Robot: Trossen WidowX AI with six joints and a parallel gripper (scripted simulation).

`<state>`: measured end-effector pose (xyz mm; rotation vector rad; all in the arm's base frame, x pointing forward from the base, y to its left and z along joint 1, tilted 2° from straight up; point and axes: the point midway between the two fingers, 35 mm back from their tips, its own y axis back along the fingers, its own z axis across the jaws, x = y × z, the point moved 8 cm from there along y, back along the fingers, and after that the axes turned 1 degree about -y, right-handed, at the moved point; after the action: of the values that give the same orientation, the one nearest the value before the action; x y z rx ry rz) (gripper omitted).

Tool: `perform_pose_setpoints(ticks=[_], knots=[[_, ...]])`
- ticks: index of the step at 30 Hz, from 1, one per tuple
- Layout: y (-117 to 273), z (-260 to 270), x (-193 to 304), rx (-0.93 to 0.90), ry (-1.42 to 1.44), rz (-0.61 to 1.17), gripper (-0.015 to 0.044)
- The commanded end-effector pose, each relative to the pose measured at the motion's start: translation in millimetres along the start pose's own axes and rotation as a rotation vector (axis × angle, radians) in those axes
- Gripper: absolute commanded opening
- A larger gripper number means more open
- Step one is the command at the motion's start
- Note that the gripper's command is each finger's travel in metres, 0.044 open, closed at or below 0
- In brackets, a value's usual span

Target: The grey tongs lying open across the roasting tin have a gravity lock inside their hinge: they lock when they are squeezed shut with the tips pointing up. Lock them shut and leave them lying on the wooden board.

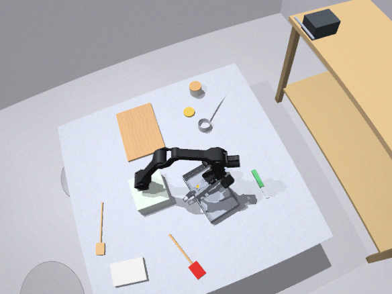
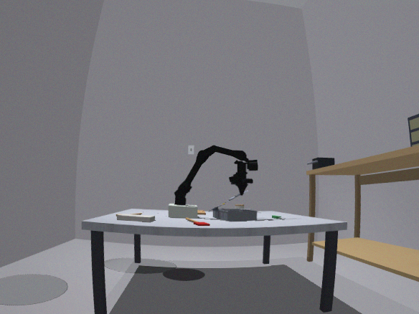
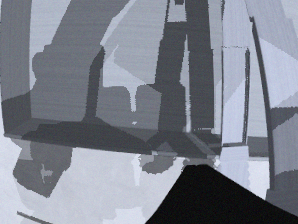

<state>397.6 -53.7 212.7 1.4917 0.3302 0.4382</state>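
The grey tongs [image 1: 197, 186] [image 2: 233, 197] [image 3: 235, 110] lie spread across the roasting tin [image 1: 225, 214] [image 2: 234, 215] [image 3: 15, 65]. They slant: one end is low at the tin's left wall, the other is raised in the air. A small yellow spot shows on them. My gripper [image 1: 213, 180] [image 2: 242, 193] [image 3: 195, 174] is shut and points down over the tin, close to the raised end of the tongs. Nothing shows between its fingers. Whether it touches the tongs is unclear. The arm partly hides the raised end in the top view. The wooden board [image 1: 141, 131] [image 2: 201, 212] lies at the back left.
My arm's pale base block [image 1: 152, 198] stands left of the tin. A green-handled tool [image 1: 258, 178] lies right of it. A strainer [image 1: 205, 125], a yellow disc [image 1: 188, 112] and a jar [image 1: 195, 88] stand at the back. A red spatula [image 1: 197, 270] and a white block [image 1: 129, 272] are in front.
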Motion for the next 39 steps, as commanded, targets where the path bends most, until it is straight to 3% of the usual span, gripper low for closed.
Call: perform_pose_setpoints(ticks=[1, 27, 39], knots=[[-7.6, 0.0, 0.6, 0.006, -0.005, -0.001, -0.0150], [-50.2, -1.2, -0.4, 0.007, -0.004, -0.002, -0.0150], [-51.1, -8.4, 0.4, 0.007, -0.004, -0.002, -0.0150]])
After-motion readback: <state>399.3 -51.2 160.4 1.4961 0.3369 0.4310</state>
